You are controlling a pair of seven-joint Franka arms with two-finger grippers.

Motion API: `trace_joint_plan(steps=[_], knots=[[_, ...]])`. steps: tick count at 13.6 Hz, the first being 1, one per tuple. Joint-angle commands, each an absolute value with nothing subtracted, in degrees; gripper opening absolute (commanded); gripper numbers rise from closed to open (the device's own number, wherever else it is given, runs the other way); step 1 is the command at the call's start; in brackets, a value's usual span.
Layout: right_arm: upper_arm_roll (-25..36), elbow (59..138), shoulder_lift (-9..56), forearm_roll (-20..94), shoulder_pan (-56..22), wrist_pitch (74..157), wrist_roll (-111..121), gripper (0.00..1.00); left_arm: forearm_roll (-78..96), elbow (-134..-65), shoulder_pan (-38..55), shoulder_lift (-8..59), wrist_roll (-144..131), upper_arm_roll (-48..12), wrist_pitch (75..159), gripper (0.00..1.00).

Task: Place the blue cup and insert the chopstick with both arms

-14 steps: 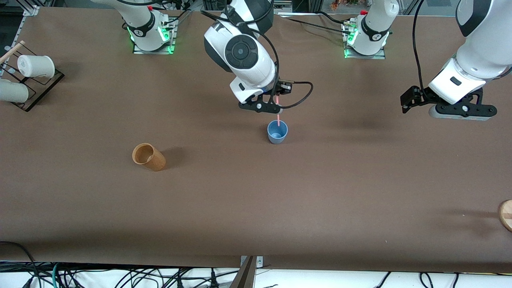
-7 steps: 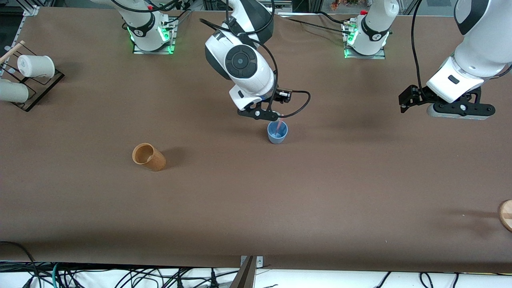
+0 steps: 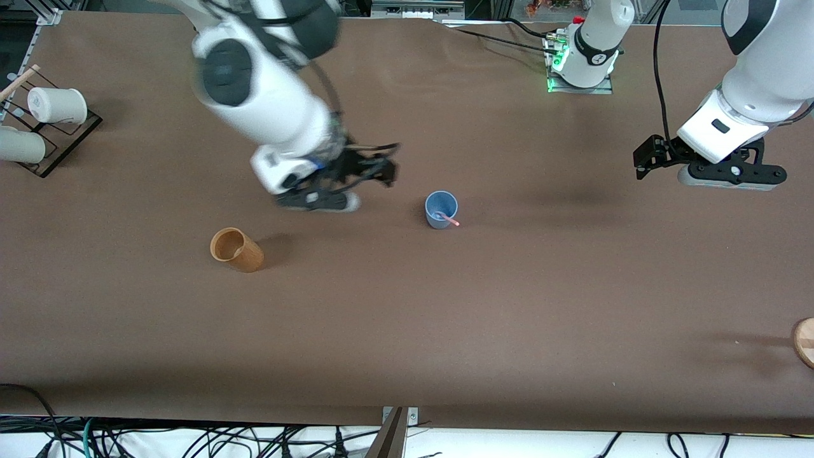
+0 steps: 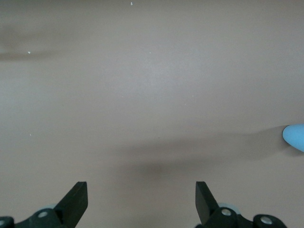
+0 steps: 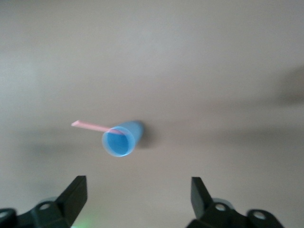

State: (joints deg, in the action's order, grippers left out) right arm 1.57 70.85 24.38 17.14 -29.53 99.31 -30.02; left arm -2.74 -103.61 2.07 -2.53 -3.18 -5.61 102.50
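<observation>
the blue cup point(image 3: 441, 209) stands upright near the middle of the table point(image 3: 509, 318), with the chopstick point(image 3: 450, 221) in it, leaning on the rim and sticking out toward the front camera. in the right wrist view the cup point(image 5: 119, 139) shows its open mouth, and the chopstick point(image 5: 90, 126) slants out over the rim.

the right gripper point(image 3: 331, 194) hangs over bare table between the blue cup and the tan cup point(image 3: 236, 249), clear of both. its fingers point(image 5: 76, 190) stand wide apart with nothing between them.

the left gripper point(image 3: 725, 175) waits over the table toward the left arm's end, well apart from the cup. its fingers point(image 4: 76, 197) are spread wide and empty, with only bare table below; a bit of the blue cup point(image 4: 294, 137) shows at the edge of that wrist view.

the tan cup stands upright, nearer to the front camera than the blue cup and toward the right arm's end. a rack point(image 3: 60, 143) with white cups point(image 3: 57, 105) sits at the table edge on the right arm's end. a round wooden thing point(image 3: 804, 341) is cut off by the edge at the left arm's end. the wide strip of table nearest the front camera is open brown surface.
</observation>
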Motion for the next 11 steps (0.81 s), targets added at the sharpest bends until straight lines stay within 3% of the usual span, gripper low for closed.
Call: trace_joint_plan(steps=[1, 6, 11], knots=[[1.1, 85.3, 13.4, 11.0, -23.0, 99.9, -14.0, 1.0, -0.7, -101.5, 2.5, -1.6, -2.1, -5.8, 101.9, 1.0], [1.9, 88.0, 6.6, 5.6, -12.8, 90.4, -2.9, 1.0, -0.7, -101.4, 2.5, -1.5, -2.1, -5.8, 101.9, 1.0], [1.7, 87.9, 4.7, 1.0, -12.7, 89.1, -1.2, 1.0, -0.7, -101.4, 2.5, -1.6, -2.1, -6.0, 101.7, 1.0]])
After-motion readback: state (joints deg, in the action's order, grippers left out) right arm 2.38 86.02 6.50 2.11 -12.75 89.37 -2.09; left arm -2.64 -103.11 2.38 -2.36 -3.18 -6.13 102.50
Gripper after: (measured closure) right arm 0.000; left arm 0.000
